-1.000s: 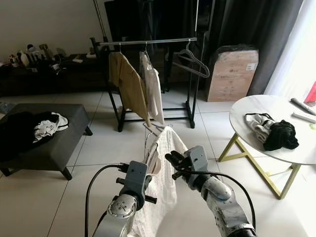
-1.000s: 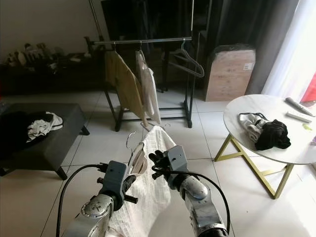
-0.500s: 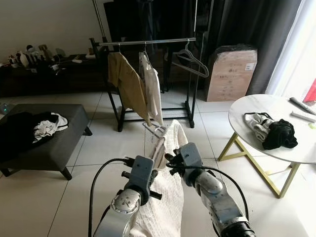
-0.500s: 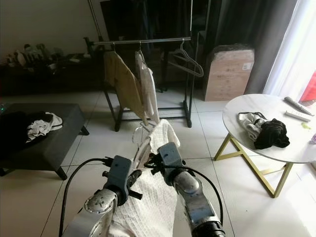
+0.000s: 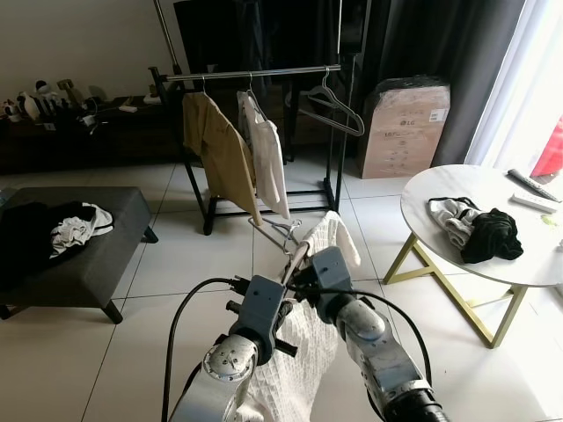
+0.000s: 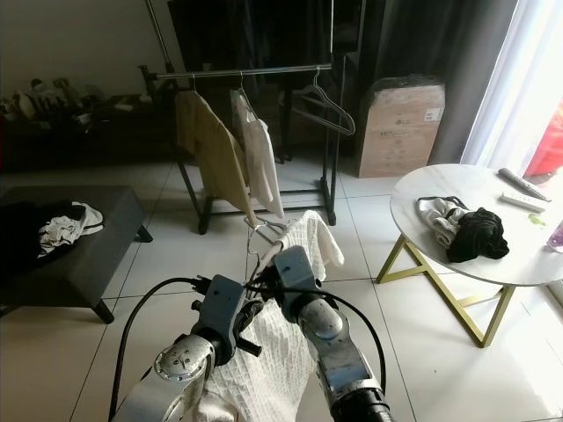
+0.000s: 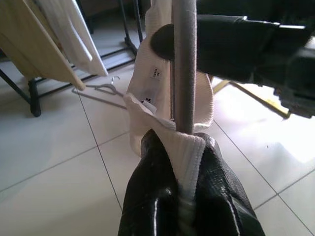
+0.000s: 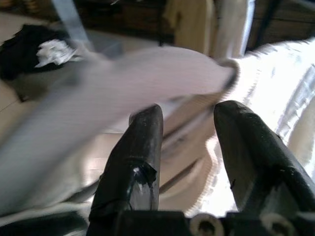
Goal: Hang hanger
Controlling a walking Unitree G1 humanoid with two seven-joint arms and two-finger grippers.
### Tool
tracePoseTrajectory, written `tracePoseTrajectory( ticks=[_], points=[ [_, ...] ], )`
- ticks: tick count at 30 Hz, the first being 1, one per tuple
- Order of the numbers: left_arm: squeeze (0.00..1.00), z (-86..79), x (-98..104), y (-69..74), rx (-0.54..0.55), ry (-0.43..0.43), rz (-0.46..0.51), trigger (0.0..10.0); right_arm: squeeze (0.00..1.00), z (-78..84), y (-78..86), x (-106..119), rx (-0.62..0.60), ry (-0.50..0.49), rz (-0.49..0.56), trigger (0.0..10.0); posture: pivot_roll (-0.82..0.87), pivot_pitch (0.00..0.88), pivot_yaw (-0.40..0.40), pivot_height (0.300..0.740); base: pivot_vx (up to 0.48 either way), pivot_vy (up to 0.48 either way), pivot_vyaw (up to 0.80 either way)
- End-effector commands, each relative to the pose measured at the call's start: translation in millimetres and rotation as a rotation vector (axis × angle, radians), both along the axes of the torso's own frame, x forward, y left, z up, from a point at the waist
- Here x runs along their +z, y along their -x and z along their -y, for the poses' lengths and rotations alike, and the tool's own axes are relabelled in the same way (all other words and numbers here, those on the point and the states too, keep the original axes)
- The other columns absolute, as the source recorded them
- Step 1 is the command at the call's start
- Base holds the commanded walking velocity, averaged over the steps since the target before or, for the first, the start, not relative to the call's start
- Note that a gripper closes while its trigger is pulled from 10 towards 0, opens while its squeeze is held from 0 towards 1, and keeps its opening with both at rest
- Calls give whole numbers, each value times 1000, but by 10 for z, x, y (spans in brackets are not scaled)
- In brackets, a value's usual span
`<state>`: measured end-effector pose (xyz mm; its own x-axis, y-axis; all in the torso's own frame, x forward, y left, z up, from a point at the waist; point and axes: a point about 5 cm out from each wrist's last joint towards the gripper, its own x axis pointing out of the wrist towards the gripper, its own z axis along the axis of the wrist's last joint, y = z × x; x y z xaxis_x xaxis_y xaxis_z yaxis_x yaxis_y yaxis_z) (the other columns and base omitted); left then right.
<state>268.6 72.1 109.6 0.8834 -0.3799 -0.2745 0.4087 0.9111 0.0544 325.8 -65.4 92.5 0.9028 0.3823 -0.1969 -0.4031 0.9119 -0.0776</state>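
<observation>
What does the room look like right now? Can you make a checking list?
Surface: pale tiled floor.
Job's things: white knitted garment on grey hanger; black clothes rail with two hung garments and one bare hanger.
Clutter: clothes on round white table; clothes on dark bench.
Grippers: left gripper shut on garment collar; right gripper open beside hanger.
Cables: black cable looping off left arm.
Surroundings: cardboard box, dark curtains.

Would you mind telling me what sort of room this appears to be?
Probably a home living room used for laundry: a clothes rack with hung shirts, a dark ottoman with clothes on it, and a round table.
</observation>
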Motion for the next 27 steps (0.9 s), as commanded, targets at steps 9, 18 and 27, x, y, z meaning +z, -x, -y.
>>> tracePoseTrajectory(
  ticks=[9,18,27],
  points=[
    [0,24,106,-8,-16,-10,50,10000,0,93,-45,-34,-79,9,-27,10000,-18,45,30,740,0,0,0],
    [0,26,130,-15,-18,-12,60,10000,0,60,5,-182,-47,62,-111,10000,-16,44,31,740,0,0,0],
    [0,17,137,-21,-10,-15,65,10000,0,65,31,-265,-27,127,-162,10000,-14,43,31,740,0,0,0]
  ],
)
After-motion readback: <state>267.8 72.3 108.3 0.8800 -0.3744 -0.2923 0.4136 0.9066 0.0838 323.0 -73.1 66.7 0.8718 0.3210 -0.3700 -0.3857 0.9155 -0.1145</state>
